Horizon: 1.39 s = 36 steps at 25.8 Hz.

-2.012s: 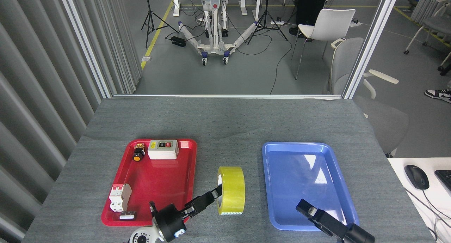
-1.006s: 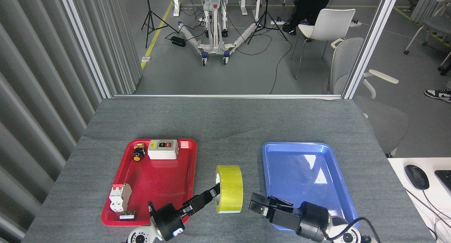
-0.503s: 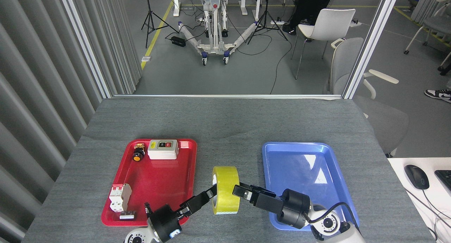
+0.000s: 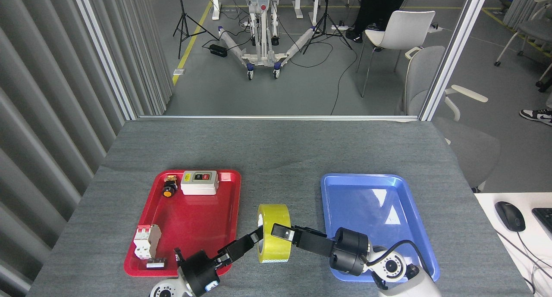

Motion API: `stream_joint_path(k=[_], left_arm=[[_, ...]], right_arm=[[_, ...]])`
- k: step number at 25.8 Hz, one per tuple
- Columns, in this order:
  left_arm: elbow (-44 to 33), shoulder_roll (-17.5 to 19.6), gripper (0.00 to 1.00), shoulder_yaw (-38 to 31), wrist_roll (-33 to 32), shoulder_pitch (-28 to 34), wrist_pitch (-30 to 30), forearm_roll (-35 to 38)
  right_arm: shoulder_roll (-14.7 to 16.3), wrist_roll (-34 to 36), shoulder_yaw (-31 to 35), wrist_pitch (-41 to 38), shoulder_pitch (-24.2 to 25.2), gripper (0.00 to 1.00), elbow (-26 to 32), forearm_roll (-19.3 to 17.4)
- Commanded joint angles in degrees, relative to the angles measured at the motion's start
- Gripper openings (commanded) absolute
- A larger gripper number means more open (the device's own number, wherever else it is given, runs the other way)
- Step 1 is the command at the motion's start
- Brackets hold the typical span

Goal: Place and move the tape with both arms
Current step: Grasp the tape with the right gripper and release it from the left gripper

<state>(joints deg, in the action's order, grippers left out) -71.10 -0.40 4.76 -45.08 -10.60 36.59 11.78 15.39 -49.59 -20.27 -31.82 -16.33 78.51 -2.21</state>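
**Head view: both grippers meet at the yellow tape between the trays**

The tape is held on edge above the grey table, in the gap between the two trays, its white core facing left. Taking the tape as the landmark, the red tray lies just to its left and the blue tray just to its right; the roll hangs above the table, inside neither tray.

The left gripper reaches up from the lower left of the tape, over the near right corner of the red tray, and its slim black finger ends at the roll's open core on the left face. It is clamped on the wall of the roll.

The right gripper comes in from the lower right of the tape, its black wrist lying over the near left corner of the blue tray. Its fingertips sit against the yellow outer band on the right side of the roll; whether the fingers are spread or closed cannot be told here.

Left of the tape, the red tray holds a grey switch box, a push button with an orange cap, and a white circuit breaker.
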Motion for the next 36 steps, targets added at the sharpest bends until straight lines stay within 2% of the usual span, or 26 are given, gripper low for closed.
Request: stream_joint_path(k=[1, 5, 12, 23, 25, 27, 28, 29, 36], left_arm=[[0.0, 0.05, 0.06, -0.01, -0.01, -0.03, -0.03, 0.0], [0.0, 0.05, 0.05, -0.01, -0.01, -0.03, -0.03, 0.09], [0.0, 0.23, 0.06, -0.1, -0.01, -0.03, -0.03, 0.09], [0.18, 0.58, 0.06, -0.63, -0.01, -0.03, -0.03, 0.09], [0.18, 0.49, 0.1, -0.8, 0.17, -0.03, -0.03, 0.09], [0.35, 0.49, 0.24, -1.33, 0.25, -0.03, -0.11, 0.09], [0.44, 0.49, 0.55, -1.51, 0.34, -0.03, -0.11, 0.09], [0.62, 0.49, 1.0, -1.51, 0.61, -0.03, -0.11, 0.0], [1.14, 0.58, 1.0, -1.86, 0.87, -0.12, -0.2, 0.09]], right_arm=[[0.17, 0.02, -0.12, -0.18, 0.07, 0.76, -0.02, 0.1], [-0.01, 0.02, -0.21, -0.18, 0.07, 0.61, -0.02, 0.1], [0.08, 0.1, -0.21, -0.53, 0.42, 0.4, -0.02, 0.1], [0.08, 0.1, -0.21, -1.58, 0.59, 0.35, 0.06, 0.19], [0.17, 0.19, -0.21, -2.11, 0.68, 0.35, 0.06, 0.19], [0.17, 0.19, -0.21, -2.2, 0.68, 0.35, 0.06, 0.19], [0.17, 0.19, -0.21, -2.2, 0.68, 0.35, 0.06, 0.19], [0.17, 0.19, -0.21, -2.2, 0.68, 0.35, 0.06, 0.19], [0.08, 0.19, -0.21, -2.72, 0.68, 0.35, 0.06, 0.19]])
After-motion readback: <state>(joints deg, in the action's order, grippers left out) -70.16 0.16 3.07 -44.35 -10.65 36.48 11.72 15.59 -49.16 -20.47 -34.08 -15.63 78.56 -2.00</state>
